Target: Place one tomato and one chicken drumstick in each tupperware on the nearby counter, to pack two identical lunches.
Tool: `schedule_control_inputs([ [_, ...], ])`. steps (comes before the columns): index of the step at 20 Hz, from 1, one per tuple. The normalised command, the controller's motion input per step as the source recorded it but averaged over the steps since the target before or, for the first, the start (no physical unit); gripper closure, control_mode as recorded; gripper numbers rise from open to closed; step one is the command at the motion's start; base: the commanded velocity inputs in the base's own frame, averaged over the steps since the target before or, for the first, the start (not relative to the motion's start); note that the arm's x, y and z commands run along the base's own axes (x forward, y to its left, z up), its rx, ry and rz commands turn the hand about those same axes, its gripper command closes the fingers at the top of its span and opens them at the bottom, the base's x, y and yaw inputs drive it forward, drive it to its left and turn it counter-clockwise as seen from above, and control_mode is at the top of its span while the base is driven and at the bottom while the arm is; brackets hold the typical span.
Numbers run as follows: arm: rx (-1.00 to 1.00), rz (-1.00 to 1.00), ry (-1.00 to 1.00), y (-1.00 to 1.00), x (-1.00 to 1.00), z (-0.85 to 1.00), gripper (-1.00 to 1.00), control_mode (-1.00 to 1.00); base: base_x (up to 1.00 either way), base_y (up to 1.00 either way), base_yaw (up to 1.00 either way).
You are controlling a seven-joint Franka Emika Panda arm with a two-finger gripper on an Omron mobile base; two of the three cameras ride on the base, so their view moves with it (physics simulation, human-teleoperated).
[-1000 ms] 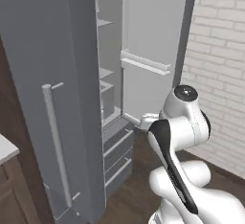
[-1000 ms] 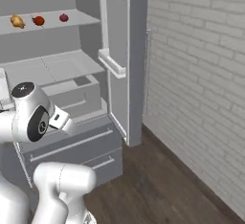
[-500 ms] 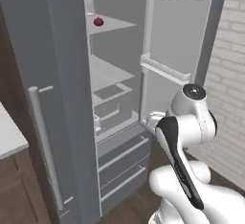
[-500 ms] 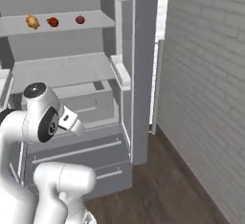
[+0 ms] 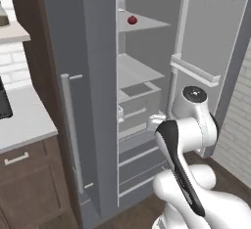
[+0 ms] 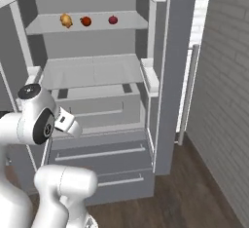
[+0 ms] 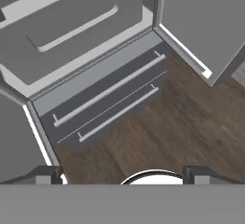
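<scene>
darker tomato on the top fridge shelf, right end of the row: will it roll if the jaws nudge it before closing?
Probably yes. The crimson tomato looks near-spherical and sits on a smooth flat shelf, with nothing beside it on its right to stop it. It looks small, so likely light and easily knocked. To its left, the red tomato stands apart, so a leftward roll could bump it.

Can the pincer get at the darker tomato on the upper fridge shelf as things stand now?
Probably yes, after raising: both fridge doors stand open and nothing blocks the darker tomato, but the open pincer points down toward the floor.
</scene>
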Motion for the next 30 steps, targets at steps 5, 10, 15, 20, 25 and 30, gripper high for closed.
schedule_control_inputs([
  [5, 0.0, 0.0, 0.0, 0.0, 0.0, 0.0, -1.0, 1.0, 0.29, -0.45, 0.15],
  [10, 0.0, 0.0, 0.0, 0.0, 0.0, 0.0, -1.0, 1.0, 0.52, -0.03, 0.18],
  [15, 0.0, 0.0, 0.0, 0.0, 0.0, 0.0, -1.0, 1.0, 0.9, 0.0, 0.19],
  [20, 0.0, 0.0, 0.0, 0.0, 0.0, 0.0, -1.0, 1.0, 0.74, -0.2, 0.26],
  [25, 0.0, 0.0, 0.0, 0.0, 0.0, 0.0, -1.0, 1.0, 0.36, -0.62, 0.33],
  [30, 0.0, 0.0, 0.0, 0.0, 0.0, 0.0, -1.0, 1.0, 0.3, -0.06, 0.06],
])
